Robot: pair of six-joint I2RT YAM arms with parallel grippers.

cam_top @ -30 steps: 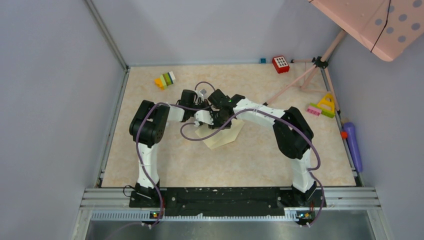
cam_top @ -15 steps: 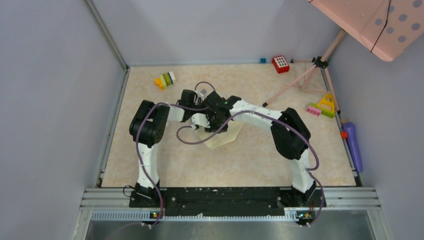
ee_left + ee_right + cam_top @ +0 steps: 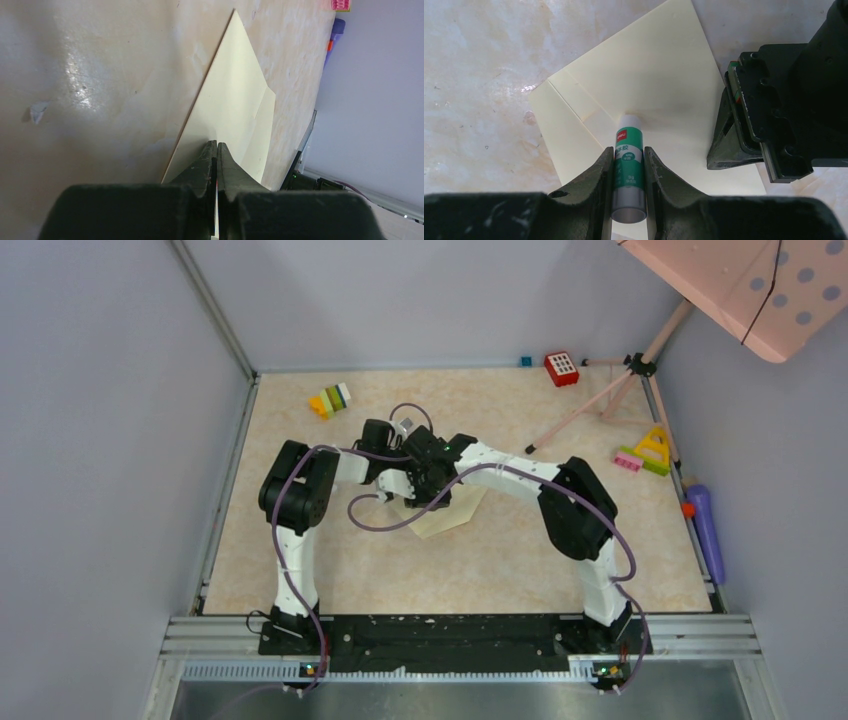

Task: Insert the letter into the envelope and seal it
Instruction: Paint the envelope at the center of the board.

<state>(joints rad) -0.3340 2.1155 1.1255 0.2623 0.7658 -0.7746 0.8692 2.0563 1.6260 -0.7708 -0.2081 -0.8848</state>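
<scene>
Envelope (image 3: 452,516) lies flat on the table (image 3: 520,560), about mid-table, with both arms bent in over it. Cream paper with a pointed end, and fold lines show in the right wrist view. Left gripper (image 3: 216,146): jaws together with nothing between them, tips down on the envelope near its edge. Right gripper (image 3: 629,150): jaws clamped on a green-and-white glue stick (image 3: 629,167), whose white end is against the envelope face. The two grippers sit just beside each other.
</scene>
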